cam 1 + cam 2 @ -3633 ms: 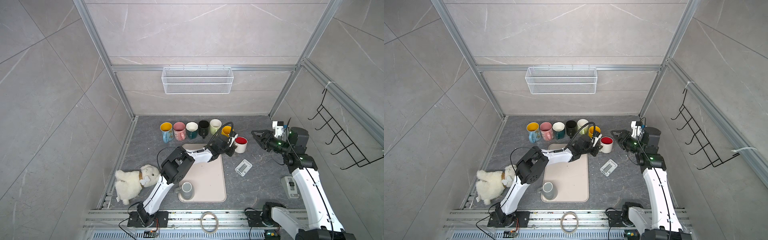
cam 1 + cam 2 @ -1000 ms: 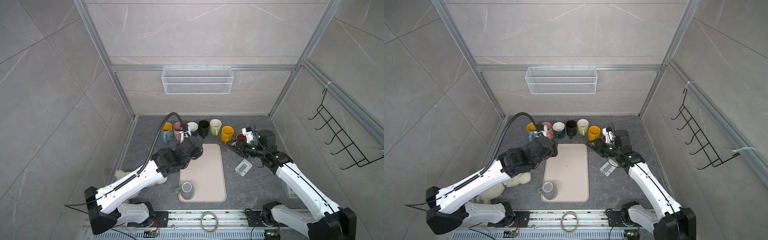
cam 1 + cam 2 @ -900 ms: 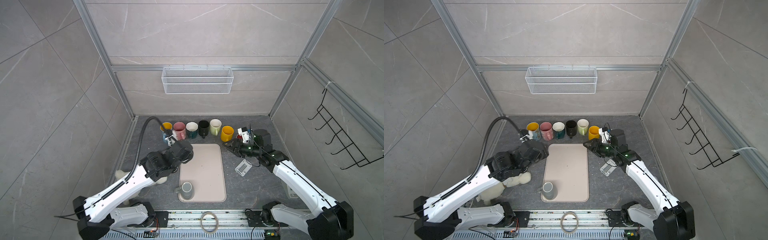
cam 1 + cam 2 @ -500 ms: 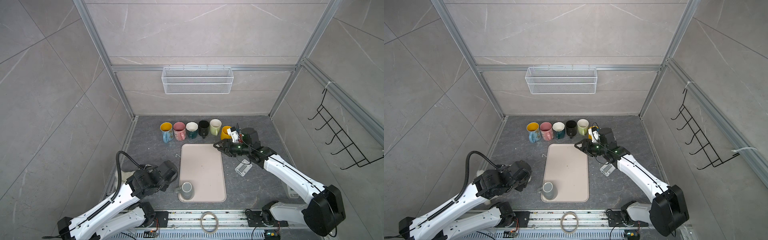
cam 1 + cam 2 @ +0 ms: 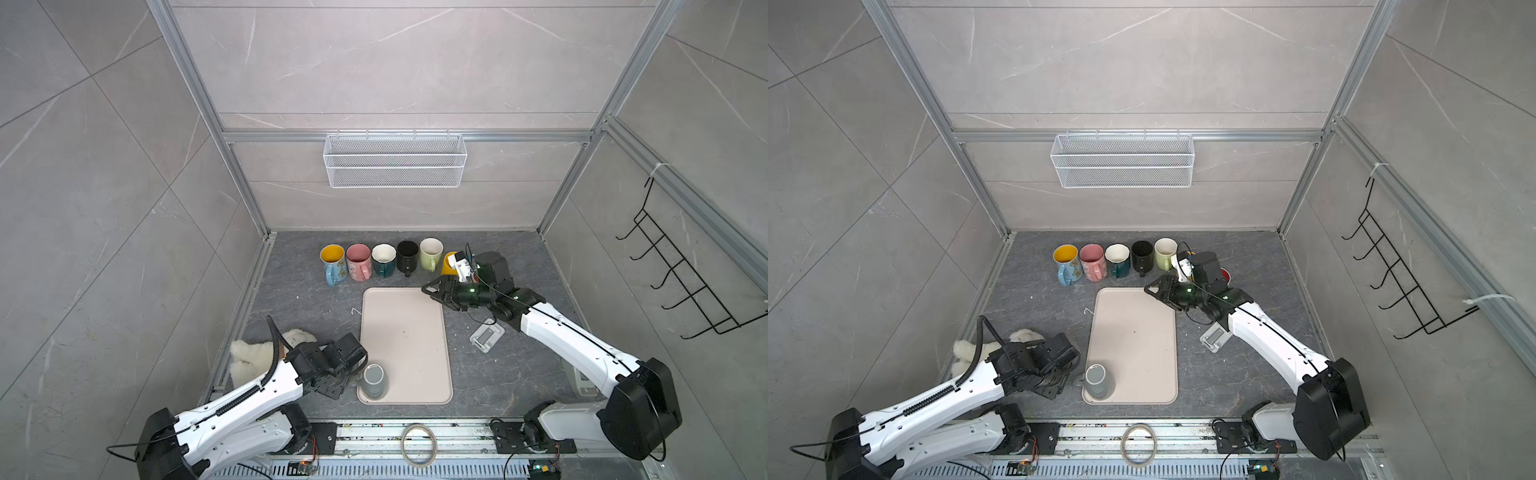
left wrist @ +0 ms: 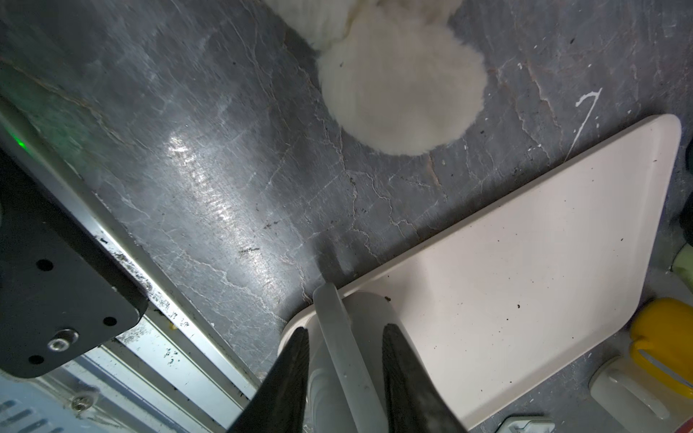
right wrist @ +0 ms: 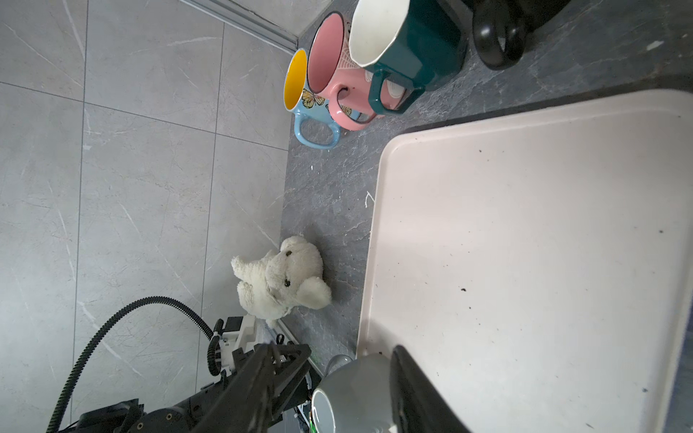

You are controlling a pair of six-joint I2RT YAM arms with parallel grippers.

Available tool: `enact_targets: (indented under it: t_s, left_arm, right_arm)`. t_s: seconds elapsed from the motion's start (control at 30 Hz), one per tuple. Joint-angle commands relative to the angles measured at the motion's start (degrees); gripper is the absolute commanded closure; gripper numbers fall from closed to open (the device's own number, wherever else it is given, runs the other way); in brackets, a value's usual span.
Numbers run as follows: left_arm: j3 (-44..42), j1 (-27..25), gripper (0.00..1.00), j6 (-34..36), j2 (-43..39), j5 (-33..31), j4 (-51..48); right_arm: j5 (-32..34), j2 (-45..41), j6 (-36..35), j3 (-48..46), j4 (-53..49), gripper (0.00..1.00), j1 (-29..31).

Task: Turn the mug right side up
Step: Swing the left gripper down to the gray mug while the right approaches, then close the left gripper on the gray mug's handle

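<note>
The grey ceramic mug (image 5: 373,380) is standing bottom up in the near left corner of the beige rectangular plastic tray (image 5: 407,324), with its handle pointing left over the tray's rim. The left pincer (image 5: 354,372) is reaching in low from the left. In the left wrist view its two black fingers (image 6: 296,360) are standing a moderate way apart on either side of the handle, with a sliver of gap showing on each side, so it is not yet gripping anything. The right pincer (image 5: 430,289) is hovering half open and empty over the far right corner of the tray, well apart from the mug. The step in hand looks like taking the handle, so the task is probably only beginning. To do it well, the left pincer should be centring the handle between its pads and sliding in close to the mug wall before clamping, since a grip out at the handle's tip is likely to let the heavy body swing. It should then be lifting straight up until the mouth clears the tray rim, rolling the wrist half a turn over open tray, and steering away from the white plush toy (image 5: 249,357) lying just to the left on the dark grey stone-patterned table (image 5: 307,299).
</note>
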Motion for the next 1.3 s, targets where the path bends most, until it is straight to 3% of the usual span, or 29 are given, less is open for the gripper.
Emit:
enact_targets:
  t_s: [0.0,0.47,0.93,1.27]
  left_arm:
    - [1.17,0.26,0.63,-26.3,0.71,1.93,2.05]
    - [1.0,0.77,0.64,-23.87,5.17,7.86,4.65]
    - [0.09,1.45,0.64,-22.96,7.28,9.74,9.69]
    - [-0.3,2.54,0.72,-21.11,8.73,10.75,13.01]
  right_arm:
    - [0.37,1.09,-0.98,2.11,-1.9,0.48,0.51]
    - [-0.55,4.79,-0.34,2.85,-1.72,0.48,0.99]
    - [-0.64,6.75,0.07,2.85,-1.71,0.48,1.27]
    - [-0.67,7.9,0.3,2.62,-1.66,0.48,1.36]
